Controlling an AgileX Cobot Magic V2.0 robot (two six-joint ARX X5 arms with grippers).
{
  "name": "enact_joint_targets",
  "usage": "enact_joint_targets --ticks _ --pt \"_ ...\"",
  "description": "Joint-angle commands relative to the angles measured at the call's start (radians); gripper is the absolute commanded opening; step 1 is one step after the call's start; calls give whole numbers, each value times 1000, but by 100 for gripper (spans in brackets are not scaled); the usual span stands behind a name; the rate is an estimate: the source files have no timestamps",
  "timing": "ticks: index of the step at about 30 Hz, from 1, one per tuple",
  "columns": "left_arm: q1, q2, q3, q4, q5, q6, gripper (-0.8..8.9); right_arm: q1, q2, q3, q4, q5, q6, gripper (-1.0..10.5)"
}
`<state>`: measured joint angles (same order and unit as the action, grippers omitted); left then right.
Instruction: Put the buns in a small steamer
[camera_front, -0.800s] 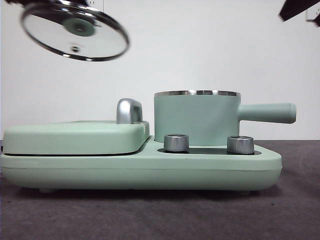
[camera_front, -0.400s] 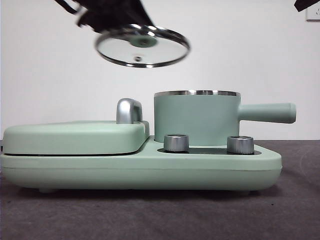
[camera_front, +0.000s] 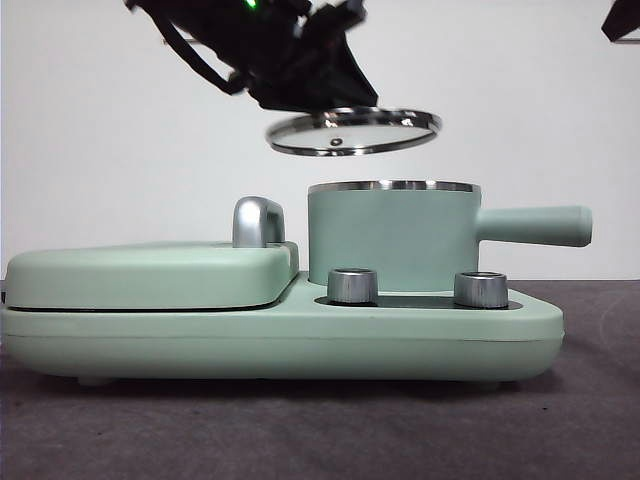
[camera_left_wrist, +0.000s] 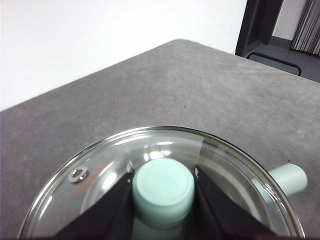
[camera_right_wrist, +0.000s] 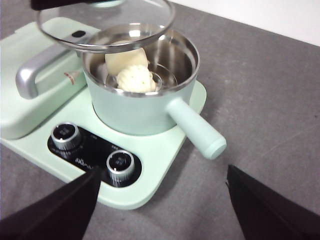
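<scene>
Table (camera_front: 600, 420): dark grey, carries everything. On it, mint green cooker base (camera_front: 300, 340) with 2 steel knobs (camera_front: 353, 285) on its near-right panel. Left half of the base is the flat lidded grill section (camera_front: 140, 272), chrome handle (camera_front: 257, 221) at its far right edge. Right half carries the small steamer (camera_front: 392, 238), upright, steel rim open, straight side handle pointing right.

Glass lid (camera_front: 352, 131) hangs level just above the steamer rim, offset a little to the left, not touching it. Left gripper (camera_left_wrist: 163, 190) holds it: jaws clamped on either side of the lid's green knob (camera_left_wrist: 162, 186).

The buns (camera_right_wrist: 131, 70) are inside the steamer on a steel rack: ribbed one nearer, smooth one behind it, touching, partly covered by the lid in the right wrist view.

Right gripper (camera_right_wrist: 162, 200) waits up and right of the pot, jaws spread wide, holding nothing.
</scene>
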<state>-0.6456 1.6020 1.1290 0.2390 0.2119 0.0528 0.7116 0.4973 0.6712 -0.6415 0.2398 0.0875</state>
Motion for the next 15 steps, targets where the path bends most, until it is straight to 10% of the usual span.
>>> enact_joint_targets --ticks 1,15 --pt "-14 36 28 68 1 14 11 6 4 5 -1 4 19 400" --pt "-29 134 77 122 1 14 11 6 4 5 -18 4 18 400"
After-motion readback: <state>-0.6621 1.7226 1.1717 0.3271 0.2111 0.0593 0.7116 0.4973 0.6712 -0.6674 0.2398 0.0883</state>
